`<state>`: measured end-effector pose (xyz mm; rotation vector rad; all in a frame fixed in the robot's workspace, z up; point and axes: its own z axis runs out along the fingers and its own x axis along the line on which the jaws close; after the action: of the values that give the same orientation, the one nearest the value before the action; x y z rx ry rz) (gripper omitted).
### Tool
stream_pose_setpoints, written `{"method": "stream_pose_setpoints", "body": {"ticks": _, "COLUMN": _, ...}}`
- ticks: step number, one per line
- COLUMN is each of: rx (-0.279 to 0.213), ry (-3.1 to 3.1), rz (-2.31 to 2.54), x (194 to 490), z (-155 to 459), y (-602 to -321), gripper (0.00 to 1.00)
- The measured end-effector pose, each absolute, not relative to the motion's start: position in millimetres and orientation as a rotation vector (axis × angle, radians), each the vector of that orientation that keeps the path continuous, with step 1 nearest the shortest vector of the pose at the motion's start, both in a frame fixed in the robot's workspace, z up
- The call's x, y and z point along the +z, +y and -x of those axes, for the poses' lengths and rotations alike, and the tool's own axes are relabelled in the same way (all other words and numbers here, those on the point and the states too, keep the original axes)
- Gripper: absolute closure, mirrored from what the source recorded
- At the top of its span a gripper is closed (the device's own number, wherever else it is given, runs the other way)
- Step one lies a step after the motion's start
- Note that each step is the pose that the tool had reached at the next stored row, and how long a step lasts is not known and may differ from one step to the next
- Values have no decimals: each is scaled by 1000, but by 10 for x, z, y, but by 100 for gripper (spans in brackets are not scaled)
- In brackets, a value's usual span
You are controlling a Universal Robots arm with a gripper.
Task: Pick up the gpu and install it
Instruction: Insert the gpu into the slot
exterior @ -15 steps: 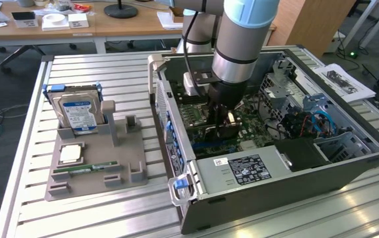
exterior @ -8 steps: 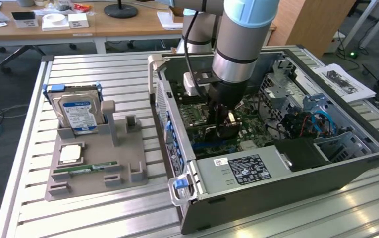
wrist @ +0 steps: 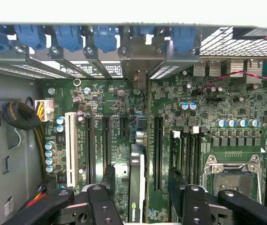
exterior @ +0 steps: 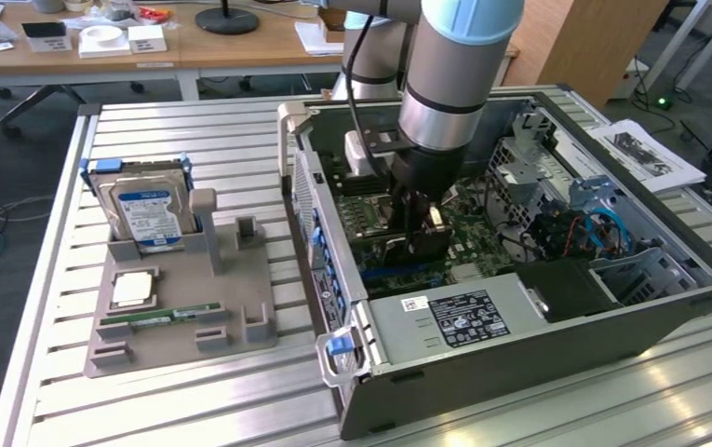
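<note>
The claw [wrist: 140,197] is open around the upright gpu [wrist: 136,183] inside the open computer case [exterior: 653,321], just above the motherboard [wrist: 217,98] and its expansion slots [wrist: 157,145].

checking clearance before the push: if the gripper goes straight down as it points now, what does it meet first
The gripper points down into the open computer case, its jaws open around the gpu. Straight on, it would likely meet the card's top edge or the board parts beside it first; exact depth is unclear.
</note>
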<state>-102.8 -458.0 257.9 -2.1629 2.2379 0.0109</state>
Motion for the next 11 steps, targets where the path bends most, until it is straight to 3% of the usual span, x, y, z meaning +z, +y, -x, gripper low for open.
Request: {"method": "stream_pose_setpoints", "body": {"ticks": 11, "rx": 11, "ry": 2238, "rz": 2163, "x": 2579, "z": 1029, "y": -4580, "gripper": 44}}
